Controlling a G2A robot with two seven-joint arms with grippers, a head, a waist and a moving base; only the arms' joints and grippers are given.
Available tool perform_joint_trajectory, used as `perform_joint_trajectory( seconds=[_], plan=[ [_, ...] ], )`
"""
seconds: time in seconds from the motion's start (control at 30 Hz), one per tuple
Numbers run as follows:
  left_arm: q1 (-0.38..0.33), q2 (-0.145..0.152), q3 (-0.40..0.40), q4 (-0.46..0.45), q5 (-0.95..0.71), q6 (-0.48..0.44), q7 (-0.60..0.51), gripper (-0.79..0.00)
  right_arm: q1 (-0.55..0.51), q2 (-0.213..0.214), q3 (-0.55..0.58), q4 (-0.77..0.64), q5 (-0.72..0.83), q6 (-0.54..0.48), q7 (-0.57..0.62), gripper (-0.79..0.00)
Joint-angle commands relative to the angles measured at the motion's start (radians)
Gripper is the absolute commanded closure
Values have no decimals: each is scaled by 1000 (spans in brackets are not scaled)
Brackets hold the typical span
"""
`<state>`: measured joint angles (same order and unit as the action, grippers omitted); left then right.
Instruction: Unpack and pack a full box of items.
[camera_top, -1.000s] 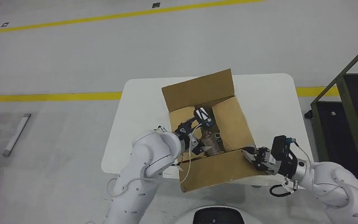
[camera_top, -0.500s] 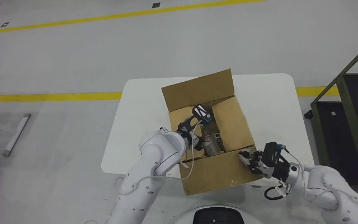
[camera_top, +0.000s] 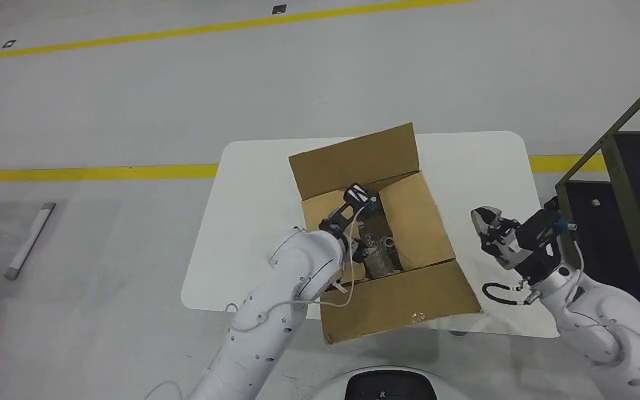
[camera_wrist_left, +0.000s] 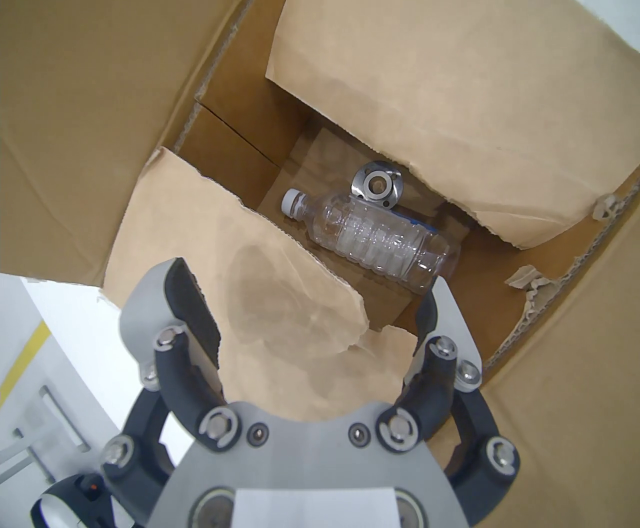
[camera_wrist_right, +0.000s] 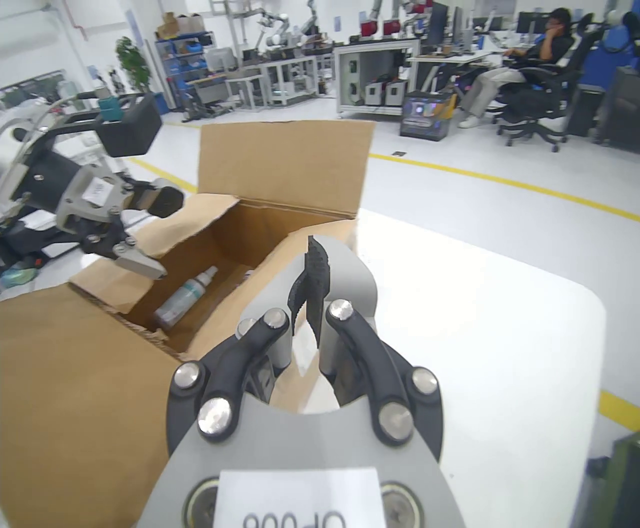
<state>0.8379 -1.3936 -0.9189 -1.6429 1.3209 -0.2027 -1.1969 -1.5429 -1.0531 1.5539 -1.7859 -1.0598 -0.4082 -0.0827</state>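
Observation:
An open cardboard box (camera_top: 355, 160) stands in the middle of the white table (camera_top: 250, 200), its near and far flaps folded out. Inside lie a clear plastic bottle (camera_wrist_left: 370, 240) on its side and a round metal flange (camera_wrist_left: 376, 186) behind it. My left gripper (camera_wrist_left: 310, 305) hangs open over the box's torn inner paper flap (camera_wrist_left: 280, 310), above the bottle, with nothing between its fingers; it also appears from the side as the left gripper (camera_wrist_right: 152, 232). My right gripper (camera_wrist_right: 312, 280) is shut and empty, above bare table to the right of the box, the same right gripper (camera_top: 486, 222).
The box's near flap (camera_top: 400, 300) lies spread toward the table's front edge. Bare table (camera_top: 490, 170) extends right of the box and behind it. A dark green frame (camera_top: 600, 190) stands past the table's right side.
My right gripper has left the near flap's right corner and moved up and away to the right of the box. The left gripper shifted slightly over the box.

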Motion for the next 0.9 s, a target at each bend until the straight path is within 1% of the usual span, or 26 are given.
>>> perform_joint_trajectory(
  seconds=[0.0,0.17,0.2,0.23,0.27,0.33,0.47,0.6,0.87],
  plan=[
    [-7,-3,12,13,10,2,-14,-785,1,-3,-8,3,-12,27,-13,0],
    [-18,-3,37,33,95,-20,-16,-785,3,-8,-31,1,-33,51,-35,0],
    [-17,-3,37,34,106,-19,-13,-760,3,-9,-36,0,-38,53,-39,0],
    [-14,-3,37,34,110,-17,-11,-610,5,-10,-41,-3,-43,53,-42,0],
    [-13,-3,37,33,113,-17,-9,-302,6,-11,-45,-5,-48,53,-45,0],
    [-12,-3,38,34,128,-23,-9,0,9,-13,-52,-7,-52,53,-48,0],
    [-6,-2,35,30,154,-38,-5,0,15,-16,-62,-9,-55,52,-51,0],
    [2,4,29,16,203,-85,17,0,19,-18,-74,-5,-39,20,-50,0],
    [28,11,-20,-32,235,-73,42,0,23,-21,-75,-2,-39,11,-43,0]
  ],
)
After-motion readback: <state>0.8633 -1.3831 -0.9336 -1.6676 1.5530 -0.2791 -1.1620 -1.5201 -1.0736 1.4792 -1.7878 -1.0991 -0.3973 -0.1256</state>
